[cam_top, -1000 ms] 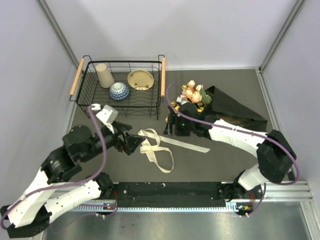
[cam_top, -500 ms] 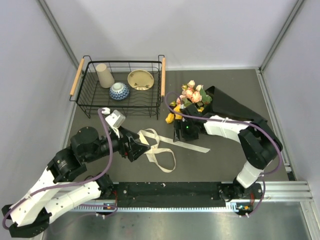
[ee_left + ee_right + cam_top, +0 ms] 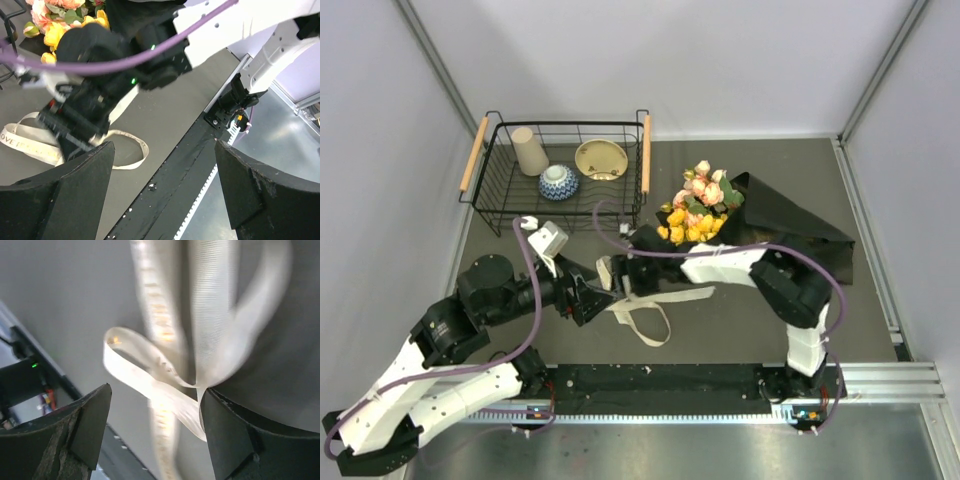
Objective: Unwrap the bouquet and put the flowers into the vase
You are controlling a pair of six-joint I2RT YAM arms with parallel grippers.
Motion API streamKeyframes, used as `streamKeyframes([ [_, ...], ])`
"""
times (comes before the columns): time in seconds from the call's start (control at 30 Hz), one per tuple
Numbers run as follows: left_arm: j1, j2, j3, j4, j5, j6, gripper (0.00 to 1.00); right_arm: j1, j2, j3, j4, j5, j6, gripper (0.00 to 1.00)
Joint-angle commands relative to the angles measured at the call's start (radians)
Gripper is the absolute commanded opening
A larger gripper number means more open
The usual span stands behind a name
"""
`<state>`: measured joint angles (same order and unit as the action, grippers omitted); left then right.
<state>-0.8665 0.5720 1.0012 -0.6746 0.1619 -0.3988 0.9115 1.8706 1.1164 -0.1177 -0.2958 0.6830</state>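
Swinging left off the flowers (image 3: 698,212), the right claw (image 3: 611,272) now hangs over the cream ribbon (image 3: 642,312) on the desk (image 3: 720,330); the flowers lie on black paper (image 3: 790,225). Left wrist: left claw (image 3: 163,147) wide, holding nothing. Right wrist: jaws wide, ribbon loop between them, not pinched.

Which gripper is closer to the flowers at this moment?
Right. The right gripper hangs over the cream ribbon, left of the flowers and nearer the arm bases. The left gripper is farther left and even nearer the bases, on the ribbon's left side.
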Motion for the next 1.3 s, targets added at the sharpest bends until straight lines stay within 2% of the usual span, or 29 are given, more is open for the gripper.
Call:
streamKeyframes([
  [0.0,-0.003,-0.011,0.045,0.004,-0.013,-0.018,0.87,0.109,0.07,0.186,0.086,-0.031,0.096,0.72],
  [0.13,-0.003,-0.021,0.024,0.012,-0.01,-0.043,0.87,0.067,0.044,0.269,-0.009,0.036,0.089,0.7],
  [0.17,-0.003,-0.024,0.013,0.026,-0.01,-0.046,0.87,0.055,0.027,0.295,-0.117,0.09,0.069,0.7],
  [0.23,-0.003,-0.024,-0.002,0.043,-0.007,-0.049,0.87,0.02,-0.032,0.31,-0.227,0.179,-0.015,0.72],
  [0.27,-0.003,-0.023,-0.009,0.058,-0.007,-0.049,0.87,0.003,-0.051,0.315,-0.34,0.275,-0.042,0.74],
  [0.37,-0.003,-0.005,-0.021,0.081,0.005,-0.045,0.87,-0.101,-0.152,0.261,-0.436,0.391,-0.088,0.77],
  [0.4,-0.003,0.002,-0.021,0.089,0.008,-0.04,0.87,-0.171,-0.189,0.241,-0.471,0.412,-0.095,0.77],
  [0.5,-0.003,0.034,-0.012,0.099,0.019,-0.02,0.88,-0.25,-0.309,0.2,-0.558,0.582,-0.135,0.78],
  [0.6,-0.003,0.064,-0.007,0.125,0.031,-0.003,0.88,-0.316,-0.395,0.172,-0.599,0.635,-0.164,0.78],
  [0.8,-0.003,0.14,-0.013,0.208,0.059,0.0,0.88,-0.371,-0.543,-0.009,-0.573,0.639,-0.157,0.79],
  [0.93,-0.003,0.225,0.005,0.248,0.077,-0.002,0.88,-0.503,-0.6,-0.136,-0.472,0.513,-0.149,0.79],
  [1.0,-0.003,0.267,0.008,0.274,0.096,-0.014,0.87,-0.565,-0.608,-0.156,-0.425,0.497,-0.155,0.79],
  [1.17,-0.003,0.31,-0.013,0.314,0.108,-0.04,0.87,-0.675,-0.568,-0.162,-0.326,0.497,-0.186,0.79],
  [1.2,-0.003,0.315,-0.016,0.323,0.105,-0.044,0.87,-0.73,-0.552,-0.159,-0.245,0.497,-0.192,0.79],
  [1.27,-0.003,0.336,-0.015,0.329,0.097,-0.048,0.87,-0.787,-0.455,-0.1,-0.189,0.475,-0.22,0.79],
])
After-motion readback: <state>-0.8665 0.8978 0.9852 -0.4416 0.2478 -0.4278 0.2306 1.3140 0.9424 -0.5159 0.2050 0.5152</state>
